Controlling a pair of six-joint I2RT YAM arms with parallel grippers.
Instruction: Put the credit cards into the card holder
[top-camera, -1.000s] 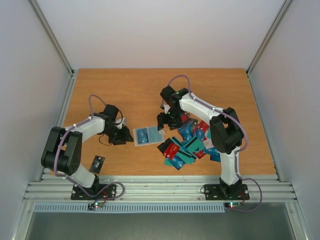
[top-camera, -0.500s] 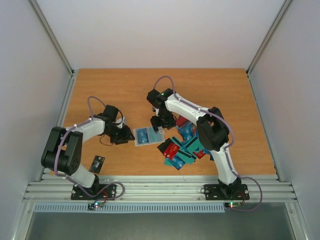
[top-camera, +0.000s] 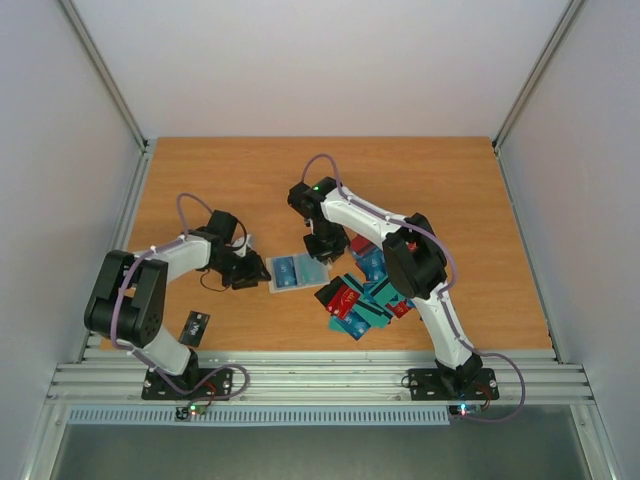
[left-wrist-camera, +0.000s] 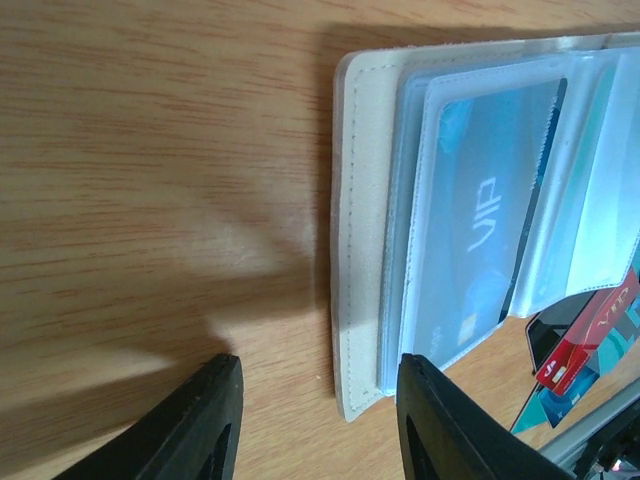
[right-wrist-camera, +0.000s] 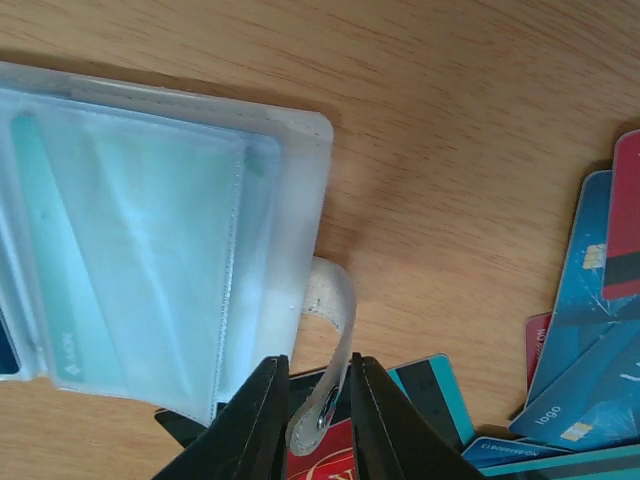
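right wrist | card holder (right-wrist-camera: 130, 200) cut off left | credit cards (right-wrist-camera: 585, 330) cut off right, bottom | top: print unreadable

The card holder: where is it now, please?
Top view: the card holder lies open mid-table, between the left gripper and right gripper, left of the credit cards.
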